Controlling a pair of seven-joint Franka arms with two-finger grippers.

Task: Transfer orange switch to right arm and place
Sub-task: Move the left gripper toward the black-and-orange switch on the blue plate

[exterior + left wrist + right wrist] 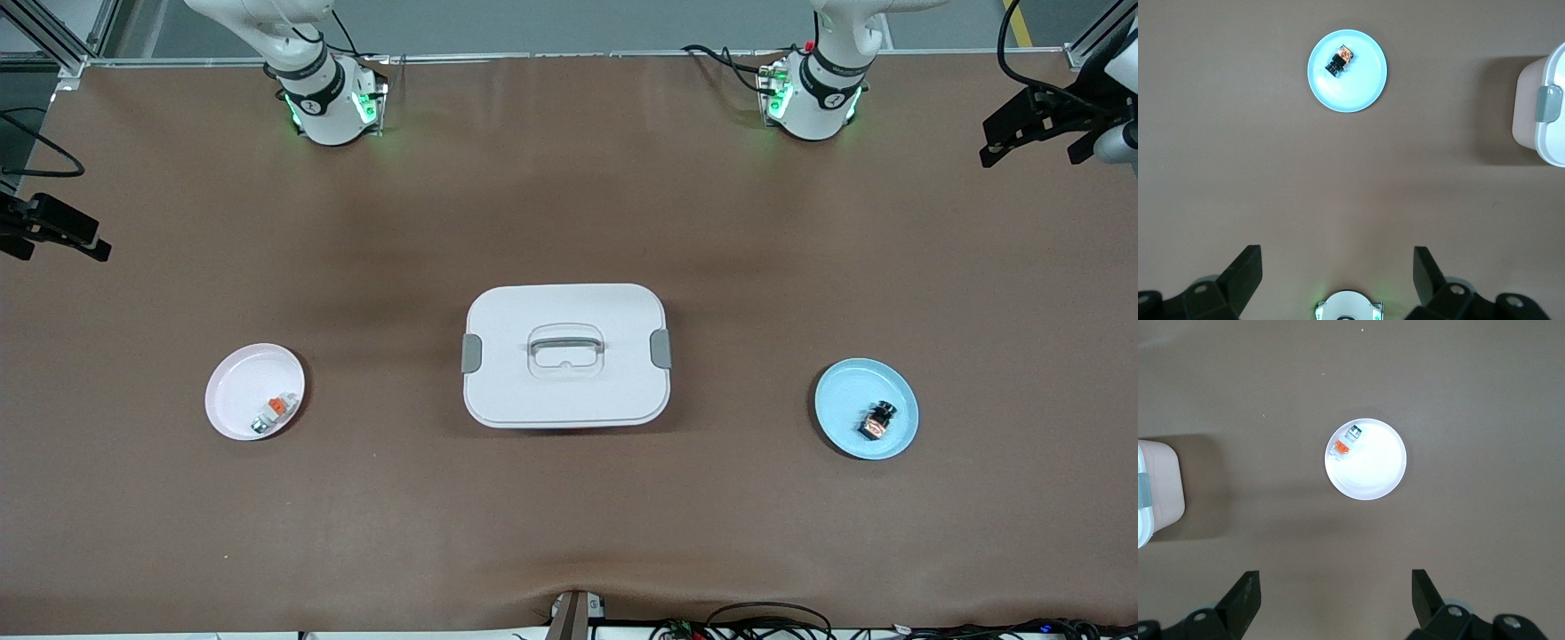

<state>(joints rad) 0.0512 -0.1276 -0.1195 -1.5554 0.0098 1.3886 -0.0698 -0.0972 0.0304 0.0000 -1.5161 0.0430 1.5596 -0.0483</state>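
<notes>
The orange switch (876, 420) (1339, 59), a tiny black block with an orange face, lies in a light blue plate (845, 382) (1361, 90) toward the left arm's end of the table. My left gripper (1036, 147) (1338, 263) hangs high over the table near its own base, open and empty, well apart from the plate. My right gripper (62, 249) (1336, 587) also hangs high at the right arm's end, open with nothing between its fingers.
A white lidded box (533, 391) (1545, 113) (1155, 487) with a handle stands mid-table. A pale pink plate (236, 378) (1375, 477) toward the right arm's end holds a whitish-grey part with an orange top (271, 413) (1345, 443). Bare brown tabletop lies between them.
</notes>
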